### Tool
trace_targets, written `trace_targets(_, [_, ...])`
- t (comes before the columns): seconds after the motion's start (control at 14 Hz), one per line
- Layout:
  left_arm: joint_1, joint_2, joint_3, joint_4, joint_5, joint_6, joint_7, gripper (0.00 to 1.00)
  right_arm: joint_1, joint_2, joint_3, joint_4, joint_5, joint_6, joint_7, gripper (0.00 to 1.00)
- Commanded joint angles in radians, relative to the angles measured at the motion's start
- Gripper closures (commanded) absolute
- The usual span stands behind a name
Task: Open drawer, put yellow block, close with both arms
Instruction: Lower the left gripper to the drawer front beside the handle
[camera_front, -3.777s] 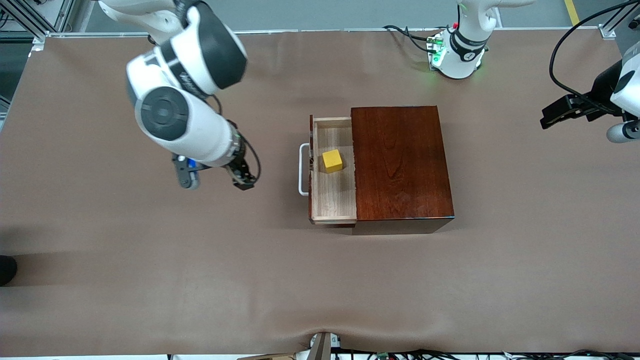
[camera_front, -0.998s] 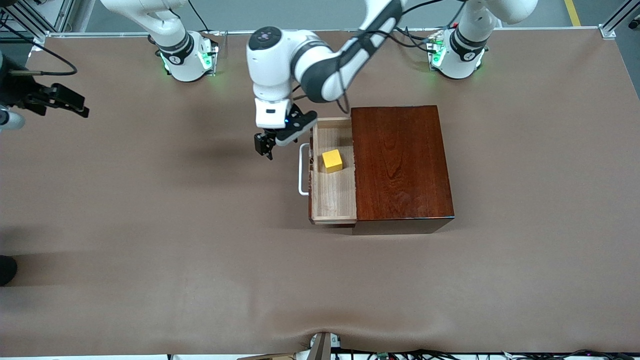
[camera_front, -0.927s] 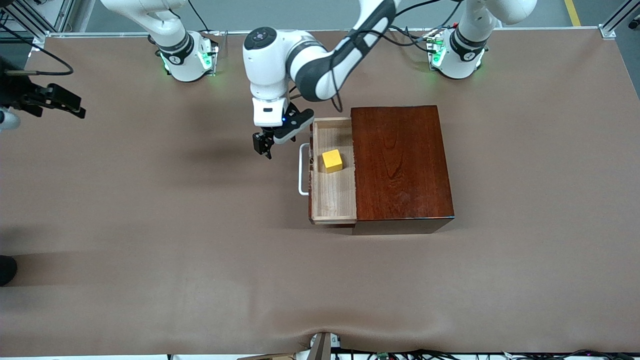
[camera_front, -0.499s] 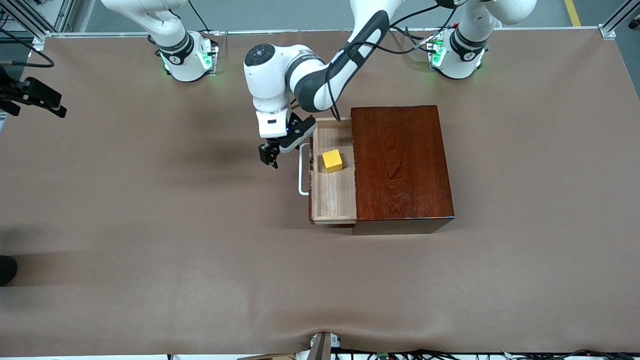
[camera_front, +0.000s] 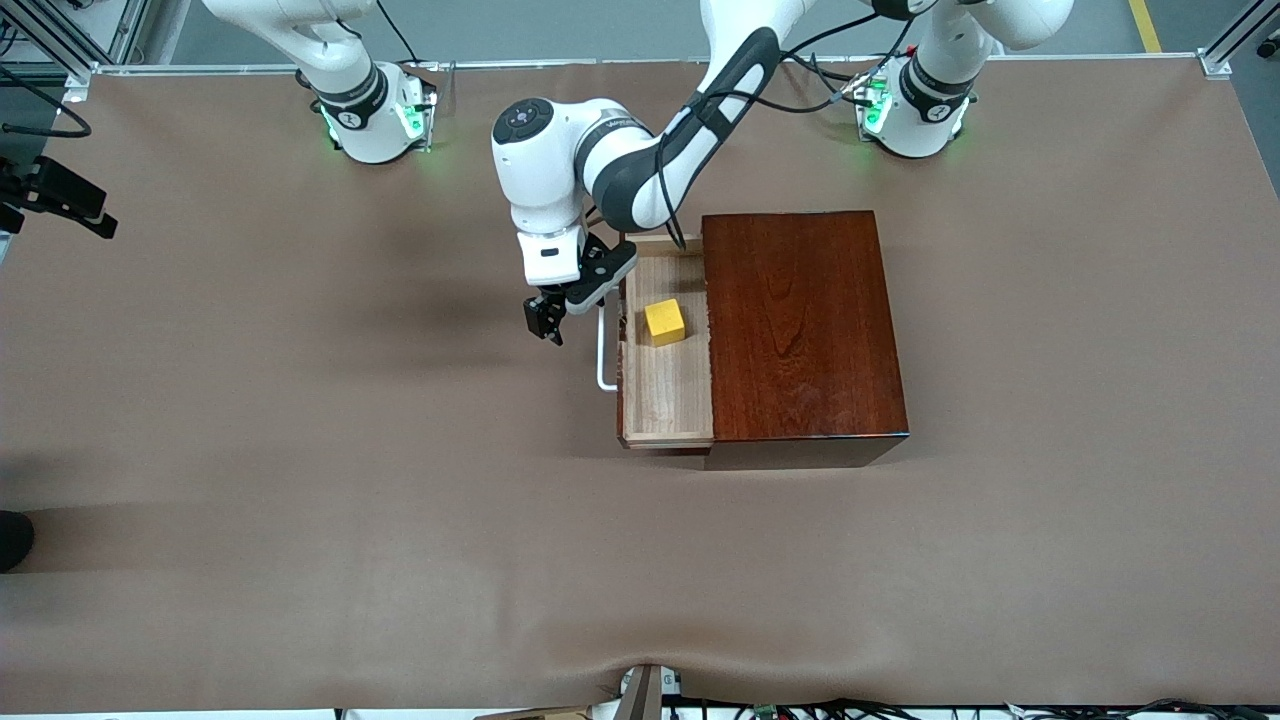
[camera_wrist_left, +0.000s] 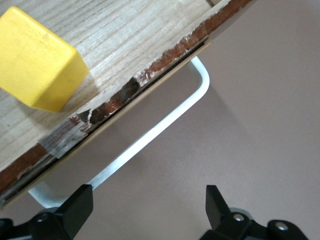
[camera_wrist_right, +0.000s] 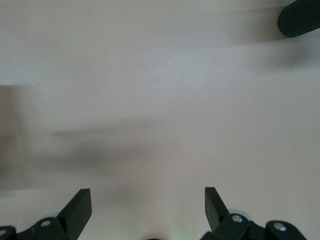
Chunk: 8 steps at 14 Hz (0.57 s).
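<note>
From the front: yellow block (camera_front: 664, 322) sits in the open drawer (camera_front: 665, 400), so closing's next. My left claw (camera_front: 545, 322) hangs just beside the handle (camera_front: 603, 360).

Left wrist: fingers (camera_wrist_left: 75, 205) wide, empty; needs pushing the handle.

Right wrist: right claw (camera_wrist_right: 148, 206) wide over bare bench (camera_wrist_right: 160, 100), waiting.

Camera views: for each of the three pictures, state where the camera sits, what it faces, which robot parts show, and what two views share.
Front view: high across the table, facing both bases; shows both arms, wooden box, open drawer.
Left wrist view: on the left arm, facing drawer front, handle and yellow block; open left gripper shows.
Right wrist view: on the right arm, facing bare table; open right gripper shows.
Shared by front and left wrist: block, handle.
</note>
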<state>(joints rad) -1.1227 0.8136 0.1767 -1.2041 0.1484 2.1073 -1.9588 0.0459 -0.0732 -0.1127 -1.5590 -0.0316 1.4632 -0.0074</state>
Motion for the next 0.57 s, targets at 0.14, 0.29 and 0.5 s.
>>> trace_targets(0.14, [0.004,0.012,0.006,0.028,0.011,0.008,-0.028,0.0,-0.014,0.013,0.021,0.025,0.002,-0.009,-0.02,0.0])
trace_targets(0.29, [0.02,-0.01,0.006,0.026,0.014,-0.018,-0.025,0.0,-0.008,0.013,0.021,0.025,0.002,-0.01,-0.025,0.0])
trace_targets(0.5, [0.029,-0.034,0.001,0.026,0.01,-0.101,-0.025,0.0,-0.012,0.013,0.019,0.025,0.002,-0.01,-0.025,0.0])
